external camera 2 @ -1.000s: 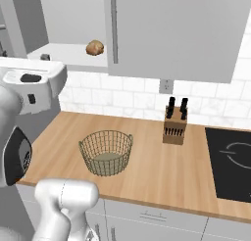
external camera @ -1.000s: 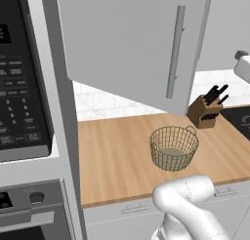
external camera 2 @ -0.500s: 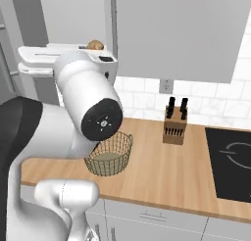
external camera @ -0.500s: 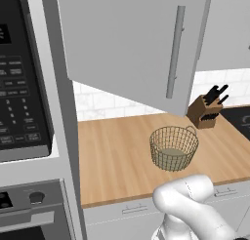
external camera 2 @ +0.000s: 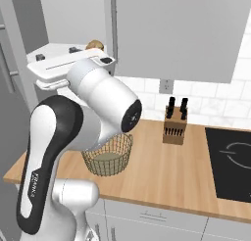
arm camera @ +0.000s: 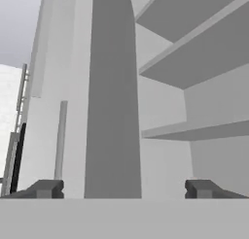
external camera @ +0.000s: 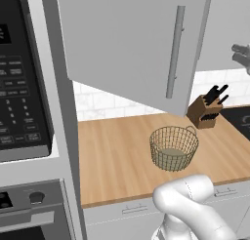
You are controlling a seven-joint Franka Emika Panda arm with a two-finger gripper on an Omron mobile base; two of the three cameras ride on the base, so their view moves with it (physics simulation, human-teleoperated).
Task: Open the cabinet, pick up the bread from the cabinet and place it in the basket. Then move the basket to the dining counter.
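A kitchen: microwave (external camera: 22, 83), knife block (external camera 2: 175, 127), stovetop (external camera 2: 230, 164), wood worktop (external camera: 117, 161).

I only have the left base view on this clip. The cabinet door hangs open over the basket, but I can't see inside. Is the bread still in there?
Observer: Yes. From the right base view the bread sits on the cabinet shelf, just behind the arm.
Operator: And the basket?
Observer: The basket holds no loaf; its base disc is bare.
Operator: Gripper state?
Observer: The gripper is open, holding nothing, facing the cabinet shelves.
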